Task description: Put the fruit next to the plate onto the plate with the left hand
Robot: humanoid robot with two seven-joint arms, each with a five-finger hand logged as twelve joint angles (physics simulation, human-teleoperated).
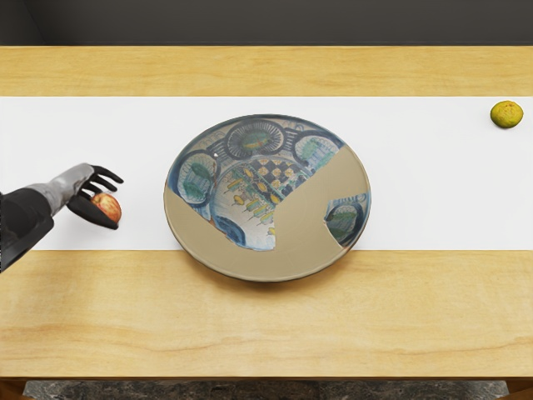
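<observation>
At the red fruit [107, 205] with its fingers [108, 177] still open, the left hand [90, 194] hovers near the plate's [310, 243] left side, so the grasp, carrying it over the rim and releasing it are not yet done.

Single head view, high, slanting down onto table [266, 333], facing far edge.

Wooden table [266, 325], long axis from 9 to 3 o'clock. A white strip [433, 183] covers its middle band from edge to edge. A patterned plate [308, 242] lies on the strip at centre. A yellow-green fruit [506, 114] lies on the strip at 2 o'clock from the plate, well apart.
</observation>
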